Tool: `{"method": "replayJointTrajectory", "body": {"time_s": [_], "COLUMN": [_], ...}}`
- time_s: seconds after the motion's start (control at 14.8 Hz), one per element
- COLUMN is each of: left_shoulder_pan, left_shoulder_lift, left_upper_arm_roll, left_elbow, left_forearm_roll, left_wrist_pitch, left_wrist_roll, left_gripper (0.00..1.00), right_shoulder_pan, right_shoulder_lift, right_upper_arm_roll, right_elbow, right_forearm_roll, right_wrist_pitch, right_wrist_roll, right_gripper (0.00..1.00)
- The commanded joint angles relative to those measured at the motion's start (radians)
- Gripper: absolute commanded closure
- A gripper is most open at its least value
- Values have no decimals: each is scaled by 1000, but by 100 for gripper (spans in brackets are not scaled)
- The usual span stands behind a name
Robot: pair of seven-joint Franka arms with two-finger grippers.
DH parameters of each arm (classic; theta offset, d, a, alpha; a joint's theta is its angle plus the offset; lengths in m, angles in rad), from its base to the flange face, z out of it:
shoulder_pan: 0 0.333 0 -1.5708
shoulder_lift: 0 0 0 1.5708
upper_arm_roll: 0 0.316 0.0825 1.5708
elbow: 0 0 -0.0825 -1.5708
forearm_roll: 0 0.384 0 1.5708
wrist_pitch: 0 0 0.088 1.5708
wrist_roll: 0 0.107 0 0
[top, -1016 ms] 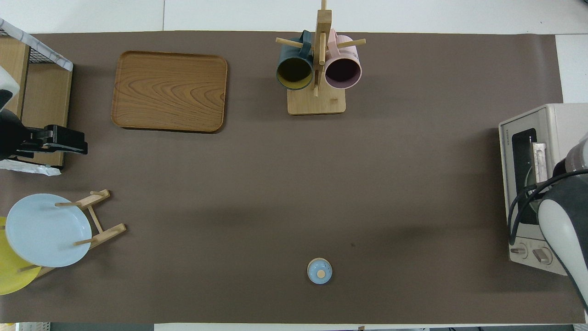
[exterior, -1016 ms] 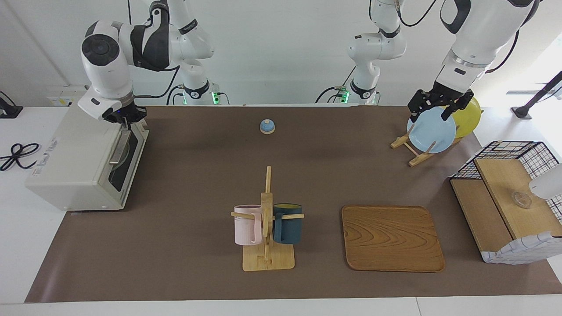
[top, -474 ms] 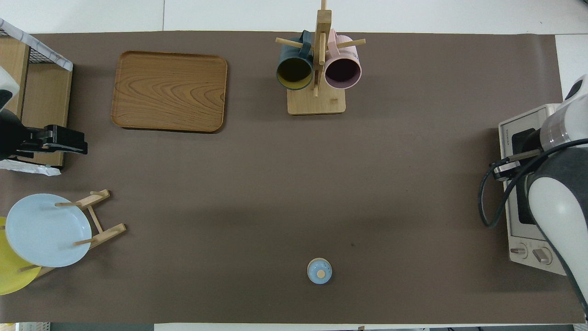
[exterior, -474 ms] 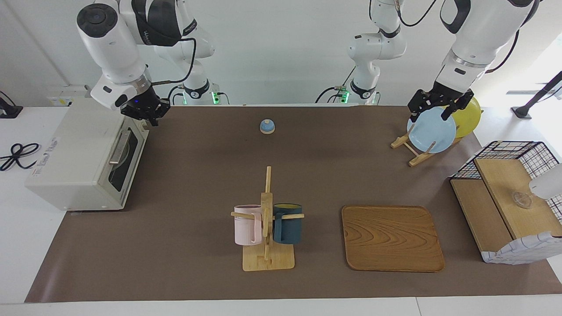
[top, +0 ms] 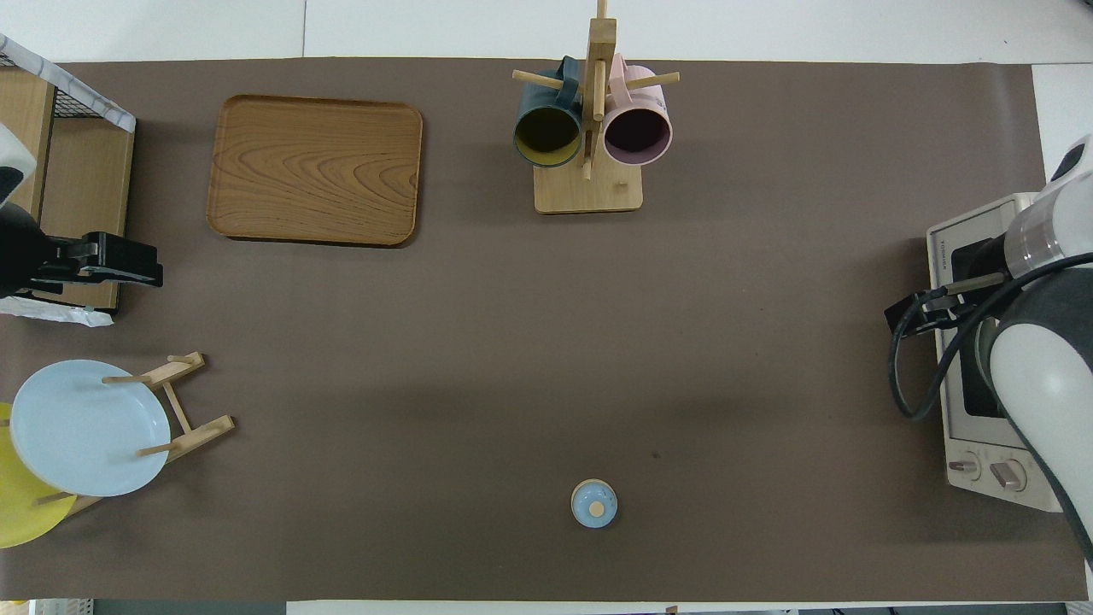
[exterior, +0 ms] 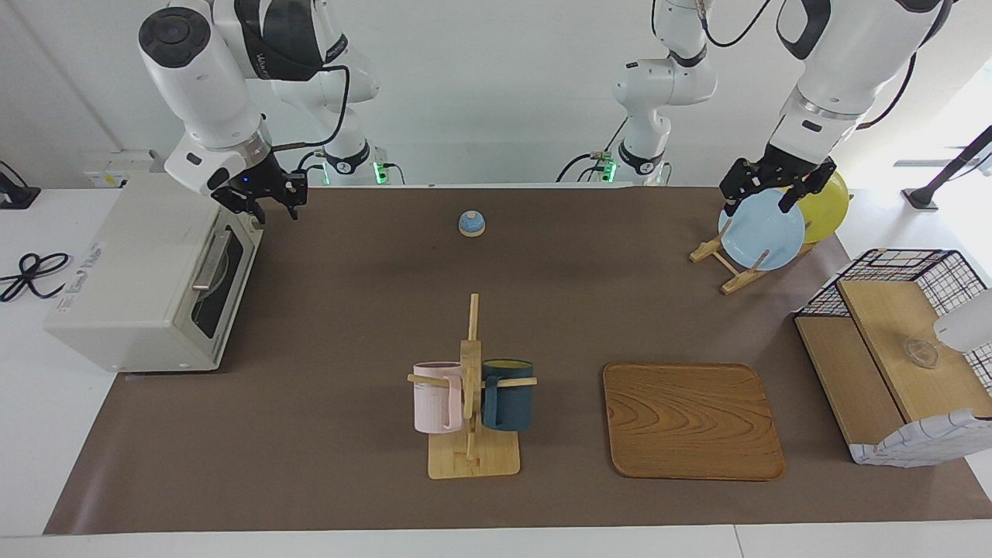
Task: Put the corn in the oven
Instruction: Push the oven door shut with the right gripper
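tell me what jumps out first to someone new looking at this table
The off-white oven, door shut, sits at the right arm's end of the table, with the right gripper raised over its top corner. The left gripper hangs high over the other end of the table. No corn is visible anywhere.

A long white bench (exterior: 31,434) fills the scene, most of its top covered by a dull brown mat (exterior: 349,310) that stops short of the bench edges, leaving white strips along the sides. A plain white wall (exterior: 480,93) rises at the robots' end of the bench, with no pictures or shelves on it. Strong daylight floods in at the left arm's end, washing that corner pale. A black cable (exterior: 31,271) lies looped on the bare white surface at the right arm's end.
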Motion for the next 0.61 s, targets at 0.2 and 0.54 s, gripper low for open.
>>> {"method": "replayJointTrajectory", "body": {"time_s": [0.2,0.54], "left_shoulder_pan": [15,15], "left_shoulder_lift": [-18,-18], "left_upper_arm_roll": [-9,-9], "left_elbow": [-7,-7], "left_forearm_roll": [2,2], "left_wrist_pitch": [-17,-17], "left_wrist_roll": [1,1], "left_gripper": [0,0], "right_shoulder_pan": [-30,-63], "right_shoulder_lift": [24,58], "right_upper_arm_roll": [9,34], "right_elbow": [54,103], "right_forearm_roll": [19,25], "right_wrist_pitch": [-22,-71], "right_wrist_roll": [20,59], "right_gripper": [0,0]}}
